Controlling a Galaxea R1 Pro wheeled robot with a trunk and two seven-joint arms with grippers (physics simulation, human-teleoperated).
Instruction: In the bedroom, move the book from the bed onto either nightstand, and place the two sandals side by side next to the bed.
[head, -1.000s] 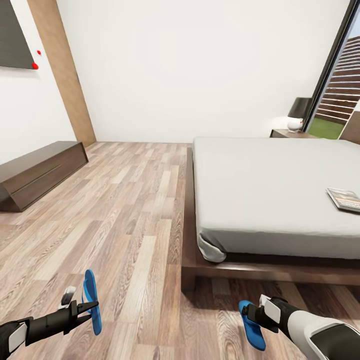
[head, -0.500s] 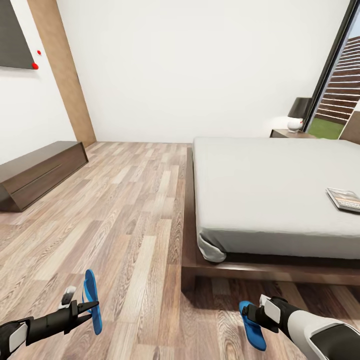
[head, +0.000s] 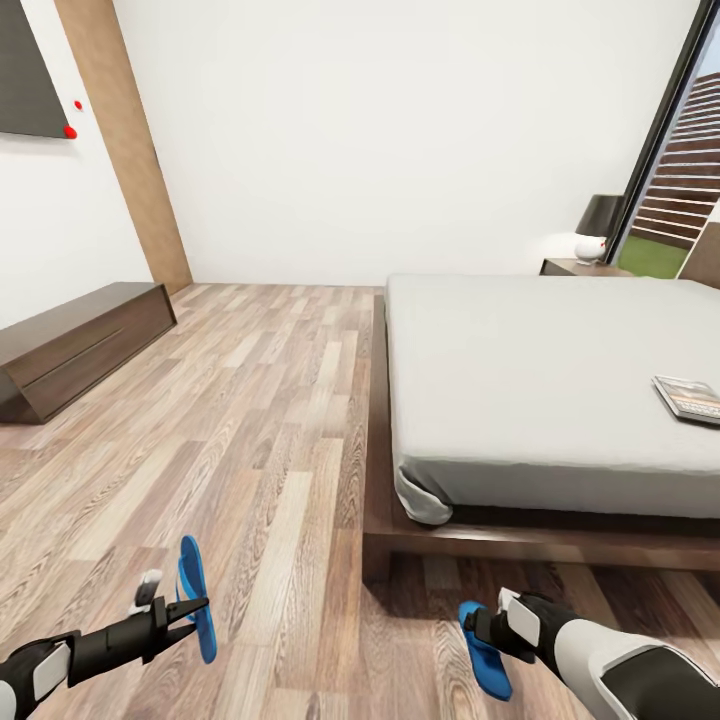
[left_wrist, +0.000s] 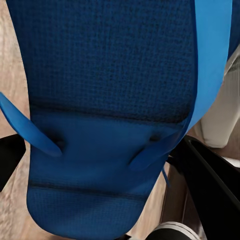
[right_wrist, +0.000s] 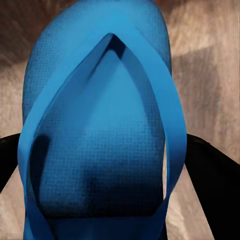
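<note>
Each gripper carries one bright blue sandal above the wood floor in front of the bed's foot. My left gripper (head: 178, 608) is shut on a sandal (head: 197, 597) held on edge; its sole (left_wrist: 110, 100) is close before the left wrist camera. My right gripper (head: 485, 632) is shut on the other sandal (head: 480, 650), whose straps (right_wrist: 100, 130) face the right wrist camera. The bed (head: 560, 390) lies ahead on the right, pale mattress on a dark frame. The book (head: 688, 398) rests on the mattress near its right side. A nightstand (head: 580, 267) stands beyond the bed by the window.
A long low dark bench (head: 75, 345) stands against the left wall. A lamp with a dark shade (head: 600, 216) and a white object (head: 590, 247) sit on the nightstand. The bed's dark frame corner (head: 378, 545) juts out between the two arms. Wood floor (head: 270, 420) stretches left of the bed.
Both arms have shifted with their sandals: the left one slightly right and higher in the picture, the right one to the left. Bed, book and bench stay where they were.
</note>
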